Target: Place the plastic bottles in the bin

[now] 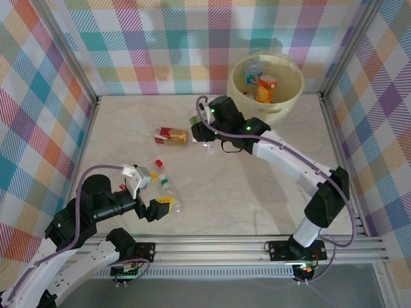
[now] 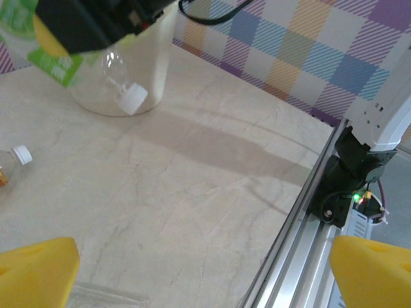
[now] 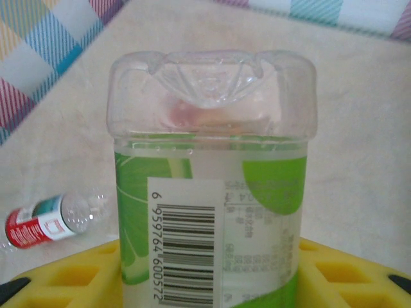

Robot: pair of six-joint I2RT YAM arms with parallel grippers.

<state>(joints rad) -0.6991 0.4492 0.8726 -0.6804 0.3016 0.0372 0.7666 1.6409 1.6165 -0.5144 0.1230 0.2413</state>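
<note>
The green-labelled bottle is being held in the clenched right gripper, just to the left of the bin and still outside it. In the right wrist view, its clear moulded base is being shown pointing away from the gripper, with a barcode on the label and a yellow finger on either side. In the top view, only a small patch of green is being shown at the end of the arm, so the grasp is being told from the wrist view. The bottle is being held clear of the bench.

Two bottles are being shown inside the bin by the top view: an orange-labelled bottle and a paler bottle behind it.

Left of the bin, beyond the held bottle, an orange-and-red bottle is lying on the bench. A red-labelled bottle is being shown lying on its side in the right wrist view.

The left gripper is being held released, its yellow fingers wide apart, well away from the bin at the near left of the bench. In its wrist view, bare bench is being shown between the fingers, and a white-capped bottle is being cut off at the left edge.
</note>
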